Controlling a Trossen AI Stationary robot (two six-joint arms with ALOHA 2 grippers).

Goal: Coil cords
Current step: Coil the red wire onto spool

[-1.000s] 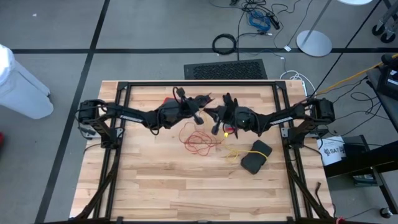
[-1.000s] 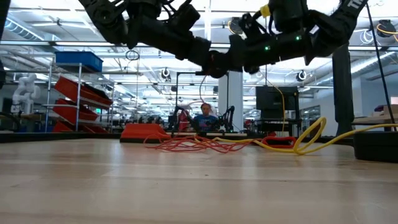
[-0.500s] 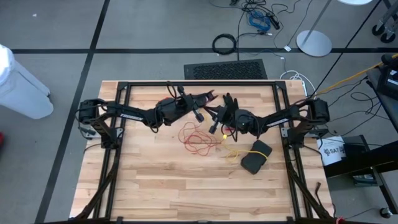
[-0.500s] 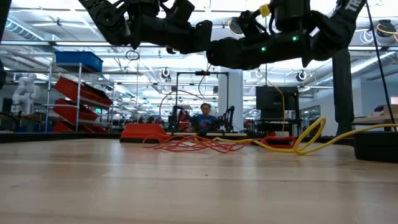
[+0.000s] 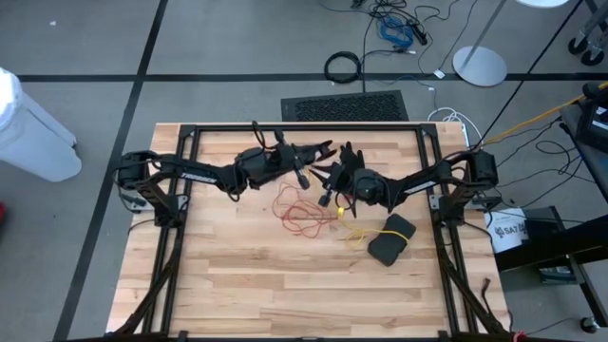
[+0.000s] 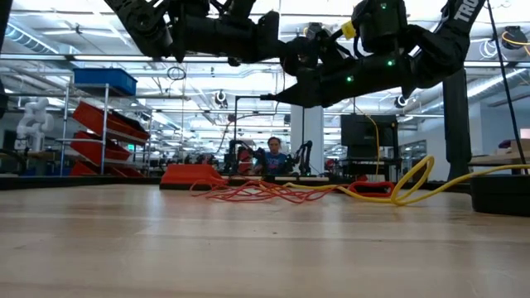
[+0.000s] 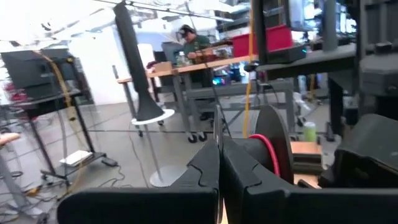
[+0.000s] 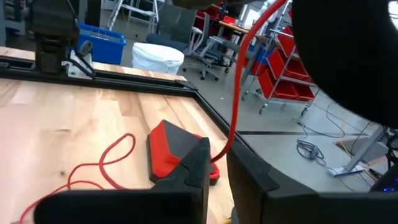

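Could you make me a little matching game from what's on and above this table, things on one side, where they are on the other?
Things:
1. thin red-orange cord
2. dark soft pouch
3. left gripper
4. thin yellow cord

Places:
A. raised above the far middle of the wooden table, fingers shut
B. loose tangle on the table's middle
C. on the table towards the right arm's side
D. short stretch lying between the tangle and the pouch

Pairs: 1-B, 2-C, 3-A, 4-D

robotics lab: shelving with red bins [image 6: 99, 145], workbenches [image 7: 186, 65] behind
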